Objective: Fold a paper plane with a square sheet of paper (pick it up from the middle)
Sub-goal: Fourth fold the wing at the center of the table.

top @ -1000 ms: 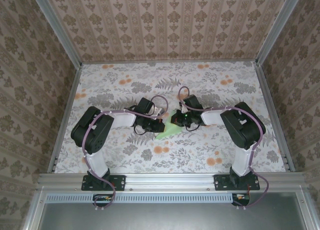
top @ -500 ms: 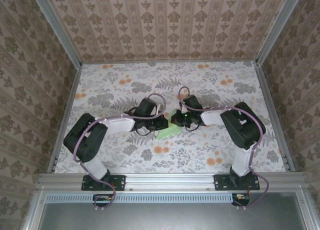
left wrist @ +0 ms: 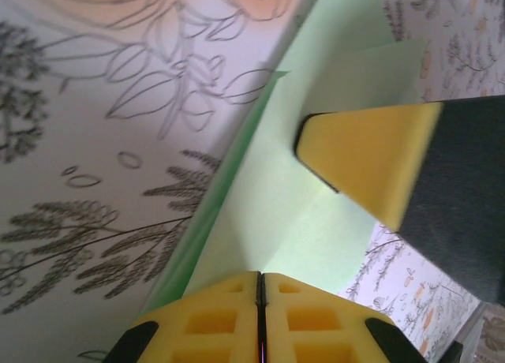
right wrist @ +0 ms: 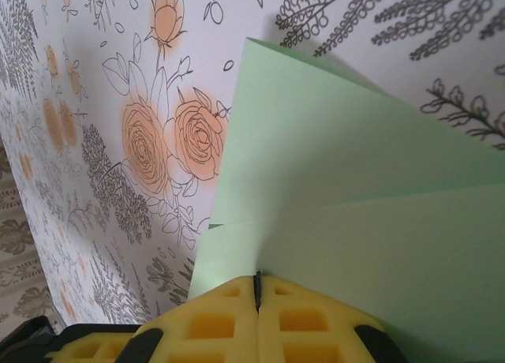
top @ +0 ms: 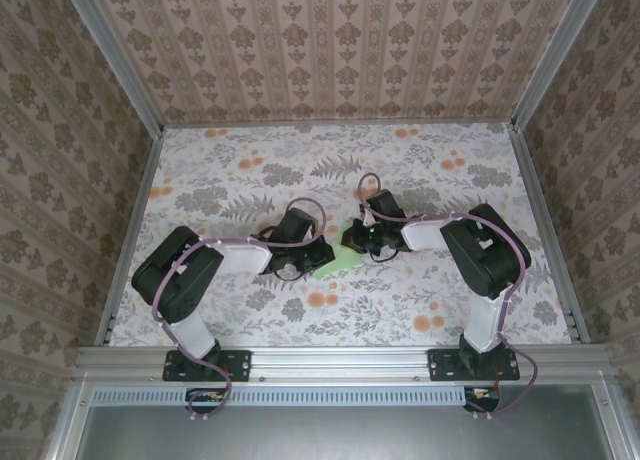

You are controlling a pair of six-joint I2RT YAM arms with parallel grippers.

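The square sheet of paper [top: 338,265] lies partly folded on the floral tablecloth between the two arms, pale green with creased layers. In the left wrist view the paper [left wrist: 268,213] runs up to my left gripper [left wrist: 260,278], whose yellow jaws are pressed together on its near edge. A finger [left wrist: 367,154] of the right gripper rests on the paper farther along. In the right wrist view my right gripper [right wrist: 258,280] is shut on the paper [right wrist: 355,181], and a folded layer lifts from the jaw line. From above, the left gripper [top: 312,260] and right gripper [top: 352,250] flank the paper.
The tablecloth [top: 420,180] covers the table. Patterned walls [top: 330,50] and aluminium rails close in the back and both sides. The arm bases stand on the near rail [top: 340,362].
The left arm has pulled its wrist nearer and turned, setting its gripper at the paper's left end. Right arm and paper stay put.
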